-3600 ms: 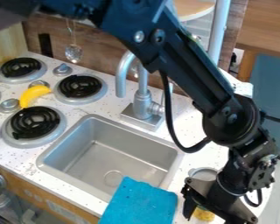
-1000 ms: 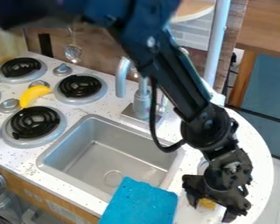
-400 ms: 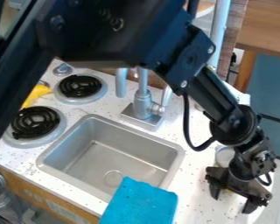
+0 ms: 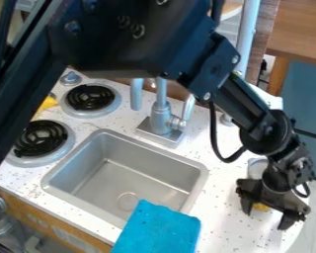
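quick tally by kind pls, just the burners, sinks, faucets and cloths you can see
coil burners: 2, one partly behind the arm
sink: 1
faucet: 1
blue cloth: 1
total: 5 in sight
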Controlling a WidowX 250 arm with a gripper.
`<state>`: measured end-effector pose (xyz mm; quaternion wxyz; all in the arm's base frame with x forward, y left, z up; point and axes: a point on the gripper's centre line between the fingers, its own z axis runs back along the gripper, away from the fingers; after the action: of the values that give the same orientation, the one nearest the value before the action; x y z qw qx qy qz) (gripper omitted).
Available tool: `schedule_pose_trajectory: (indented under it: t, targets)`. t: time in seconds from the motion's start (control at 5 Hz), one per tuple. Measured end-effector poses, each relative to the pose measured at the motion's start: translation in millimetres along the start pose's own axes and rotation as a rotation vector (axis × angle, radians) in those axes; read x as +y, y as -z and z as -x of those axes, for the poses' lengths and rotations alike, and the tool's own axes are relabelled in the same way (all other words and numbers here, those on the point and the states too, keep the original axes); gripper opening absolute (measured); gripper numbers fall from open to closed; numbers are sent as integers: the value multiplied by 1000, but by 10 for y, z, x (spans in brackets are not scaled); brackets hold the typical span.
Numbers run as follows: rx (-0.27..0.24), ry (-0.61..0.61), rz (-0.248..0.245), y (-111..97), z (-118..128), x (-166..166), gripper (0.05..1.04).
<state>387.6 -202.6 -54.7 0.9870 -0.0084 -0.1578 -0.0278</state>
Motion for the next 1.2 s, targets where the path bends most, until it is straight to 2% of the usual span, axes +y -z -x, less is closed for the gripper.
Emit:
schedule_pose_trajectory:
  t: [0.6, 0.8, 1.0, 1.2]
  targets:
    - [11, -39, 4, 51, -137, 138, 1000]
    - [37, -41, 11, 83, -33, 149, 1000]
    - [168, -25, -30, -56, 193, 235, 1000]
    - [215, -43, -42, -386, 390, 344, 1000]
